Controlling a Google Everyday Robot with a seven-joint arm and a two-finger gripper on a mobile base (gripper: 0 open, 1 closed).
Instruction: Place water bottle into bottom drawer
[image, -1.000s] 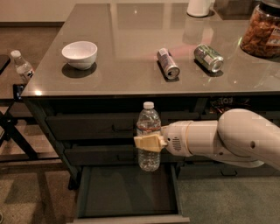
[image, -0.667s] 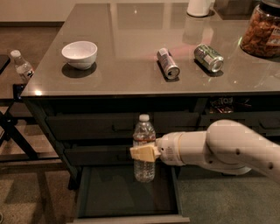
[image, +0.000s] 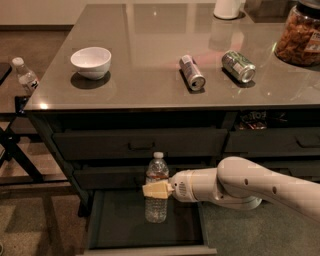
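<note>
Far to the left of the gripper and well above it, we see a small white-capped bottle standing on a low surface beside the tabletop. Up on the tabletop, above and left of the gripper, sits a white bowl, upright.

Below the tabletop, the bottom drawer is pulled out, and its dark flat floor shows to the left of the gripper and beneath it. The gripper hangs over the open drawer, in front of the closed handled drawers, its tan fingers clenched on the water bottle at about mid-body. The water bottle stands upright in that grasp, its white cap above the gripper and its base low inside the drawer. We cannot tell whether the base touches the drawer floor.

High above the gripper and a little to its right, two cans lie on their sides on the tabletop, a grey one and, further right, a green one, apart from each other. The white arm runs off to the right from the gripper. At the far upper right stands a clear jar filled with brown snacks.
</note>
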